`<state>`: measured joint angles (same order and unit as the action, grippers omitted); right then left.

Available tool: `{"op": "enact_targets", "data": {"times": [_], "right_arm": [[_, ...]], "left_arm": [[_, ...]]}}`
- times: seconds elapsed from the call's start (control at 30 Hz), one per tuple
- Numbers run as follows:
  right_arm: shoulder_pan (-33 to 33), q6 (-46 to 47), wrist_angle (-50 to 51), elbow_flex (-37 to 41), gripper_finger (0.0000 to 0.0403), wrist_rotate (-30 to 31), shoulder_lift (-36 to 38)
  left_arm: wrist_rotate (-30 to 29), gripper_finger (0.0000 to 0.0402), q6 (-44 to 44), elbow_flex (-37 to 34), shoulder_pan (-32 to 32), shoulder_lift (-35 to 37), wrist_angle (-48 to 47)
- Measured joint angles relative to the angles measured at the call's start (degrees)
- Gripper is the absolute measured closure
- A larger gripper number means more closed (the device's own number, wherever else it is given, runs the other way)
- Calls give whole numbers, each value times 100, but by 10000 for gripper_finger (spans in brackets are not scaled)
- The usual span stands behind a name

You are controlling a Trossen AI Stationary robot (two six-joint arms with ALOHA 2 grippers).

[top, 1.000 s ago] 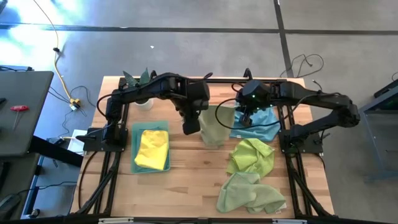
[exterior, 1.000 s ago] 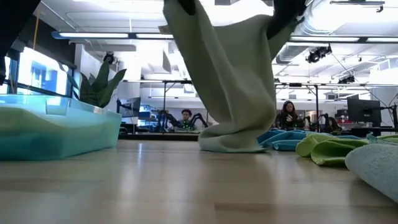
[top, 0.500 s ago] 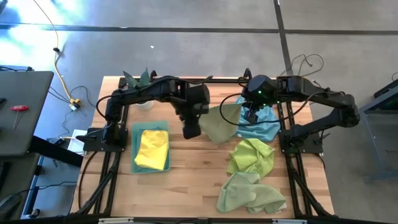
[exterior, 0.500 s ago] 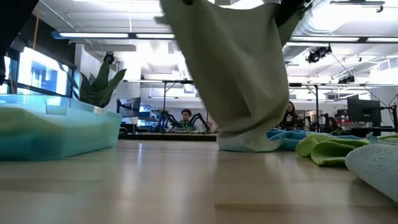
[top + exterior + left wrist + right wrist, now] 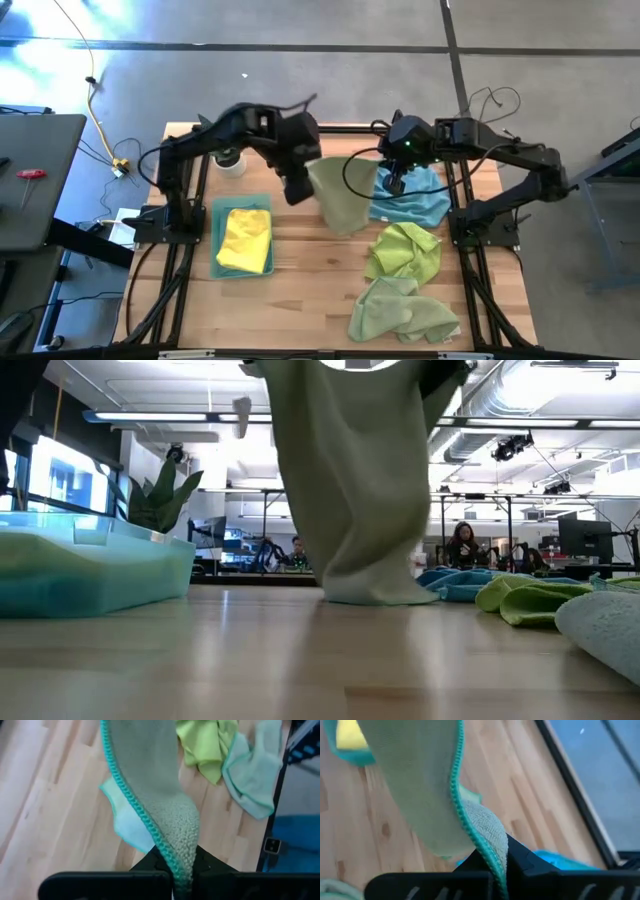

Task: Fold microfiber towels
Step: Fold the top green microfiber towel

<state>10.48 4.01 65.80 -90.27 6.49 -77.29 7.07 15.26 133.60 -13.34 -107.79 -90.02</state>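
Your pale green towel (image 5: 340, 195) hangs stretched above table (image 5: 300, 290) centre, teal-edged, bottom hem brushing wood. Left gripper (image 5: 300, 180) and right gripper (image 5: 397, 172), both raised, each pinch top corner.

Bright, even overhead light — ceiling strips (image 5: 140, 417) glare, the hanging towel (image 5: 350, 490) blurs close up.

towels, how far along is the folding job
Not done yet: one yellow towel lies folded in the teal tray. In hand: the left end effector and right end effector each pinch an edge of a pale green towel hanging between them, its bottom on the table. Left: the blue towel, a lime green one and another pale green one, all crumpled.
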Motion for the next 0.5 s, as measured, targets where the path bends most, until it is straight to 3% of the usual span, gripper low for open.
{"op": "enact_targets", "data": {"times": [0.33, 0.5], "right_arm": [[0, 50, 1155, -1653, 403, 982, -634], [-159, 10, 1342, -1804, 403, 815, -859]], "left_arm": [[-367, 401, 274, 4, -344, 193, 0], [222, 401, 78, -2, -141, 102, 0]]}}
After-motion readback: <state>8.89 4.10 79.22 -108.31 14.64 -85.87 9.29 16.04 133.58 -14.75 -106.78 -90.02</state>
